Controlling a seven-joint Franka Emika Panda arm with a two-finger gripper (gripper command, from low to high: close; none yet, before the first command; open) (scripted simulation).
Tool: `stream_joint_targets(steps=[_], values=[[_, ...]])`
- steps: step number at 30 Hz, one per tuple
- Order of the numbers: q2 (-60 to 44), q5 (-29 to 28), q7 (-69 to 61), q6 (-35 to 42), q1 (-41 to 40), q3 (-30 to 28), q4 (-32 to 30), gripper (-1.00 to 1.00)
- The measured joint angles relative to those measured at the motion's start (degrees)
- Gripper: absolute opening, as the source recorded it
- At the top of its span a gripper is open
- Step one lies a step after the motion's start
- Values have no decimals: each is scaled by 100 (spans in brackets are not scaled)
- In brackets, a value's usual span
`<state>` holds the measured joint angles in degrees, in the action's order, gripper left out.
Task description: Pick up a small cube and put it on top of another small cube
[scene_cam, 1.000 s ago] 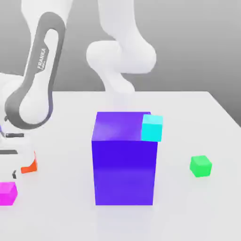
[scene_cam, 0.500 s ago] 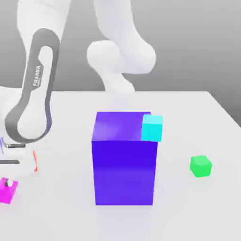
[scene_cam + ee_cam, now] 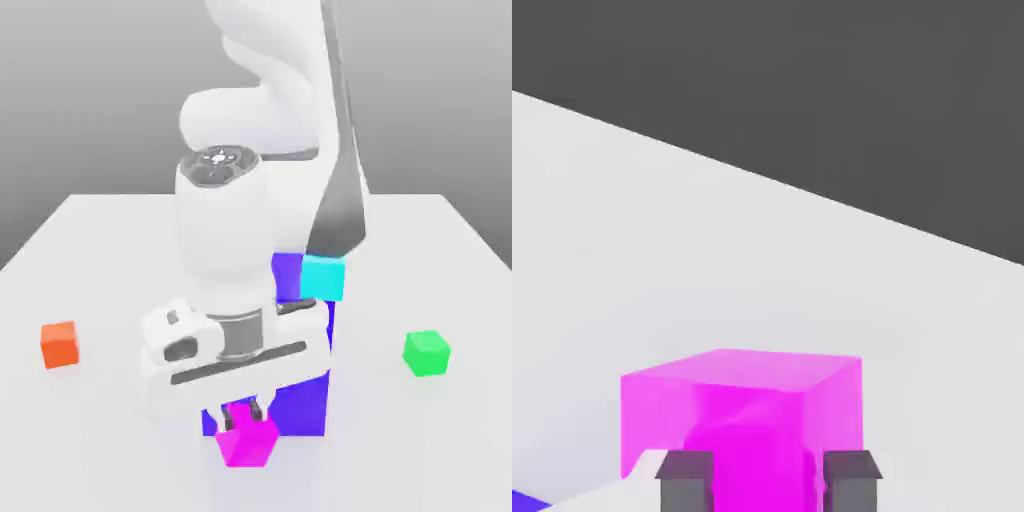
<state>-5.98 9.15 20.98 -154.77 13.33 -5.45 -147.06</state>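
Currently the gripper (image 3: 246,412) is clamped on the small matte magenta-pink cube (image 3: 247,441), carried in front of the big blue-purple block (image 3: 300,400). Likely light, rigid; flat opposite faces suit the pinch.

Magenta small cube (image 3: 247,442), blue-purple block (image 3: 300,405)

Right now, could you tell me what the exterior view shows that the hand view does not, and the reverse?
Exterior view alone: the arm's white body in front of the big blue-purple block, the cyan cube at that block's upper corner, the orange cube and the green cube on the table.

Hand view alone: a close-up of the magenta cube between the fingers.

Both: the gripper shut on the magenta cube, and the white table.
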Motion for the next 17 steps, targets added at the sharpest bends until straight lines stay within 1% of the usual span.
stream_joint_targets(steps=[2,4,6,7,11,13,17], values=[[182,-115,490,-12,596,298,-146,-100],[373,-269,1123,-7,1355,650,-280,-100],[711,-442,2107,45,2116,1145,-573,-100],[893,-490,2499,66,2329,1264,-767,-100],[1522,-524,3503,99,2567,1625,-1546,-100],[1452,-816,3826,7,2462,1707,-1653,-100],[1041,-1566,4395,-262,2240,1753,-1640,-100]])
